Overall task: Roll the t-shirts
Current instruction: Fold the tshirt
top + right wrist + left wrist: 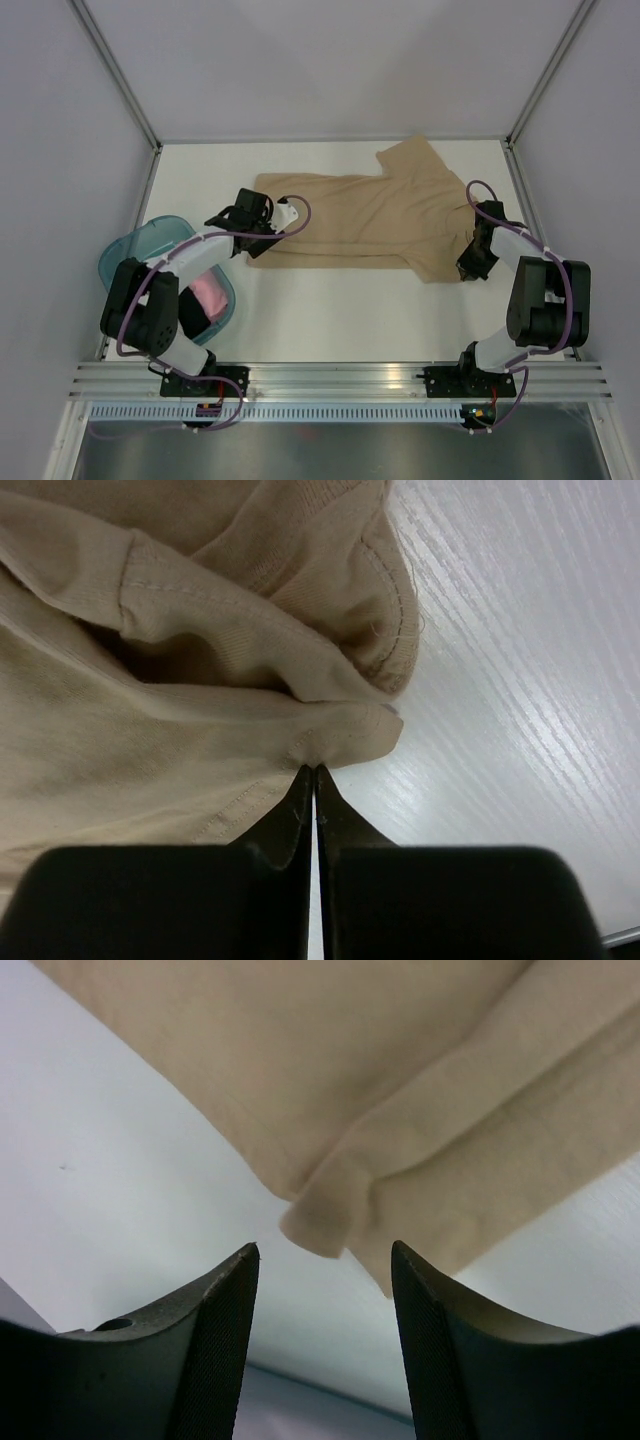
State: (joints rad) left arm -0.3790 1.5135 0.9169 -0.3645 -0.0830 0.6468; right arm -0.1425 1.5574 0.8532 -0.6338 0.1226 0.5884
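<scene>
basket [130, 250]: teal, at the tabletop's left edge, beside the left arm; a pink shirt [208, 292] lies bundled inside.
left gripper [287, 212]: over the left end of the shirt. In its wrist view the left gripper [325, 1250] has its jaws well apart and holds nothing; a folded corner of cloth lies just ahead of the tips, roughly centred in the gap.
tan t-shirt [370, 215]: flat on the tabletop [330, 310], nearer the far edge. Long axis runs left to right, hem end left, sleeves and neck end right.
right gripper [470, 262]: at the shirt's near-right sleeve. In its wrist view the right gripper [315, 772] has its jaws closed tip to tip, and the cloth edge puckers there, so it looks pinched.
key relation: one arm at each end of the long axis; the left corner sits straight ahead of the open jaws.
judgement: the left side needs to close on that corner before any rolling; not yet rolled.
</scene>
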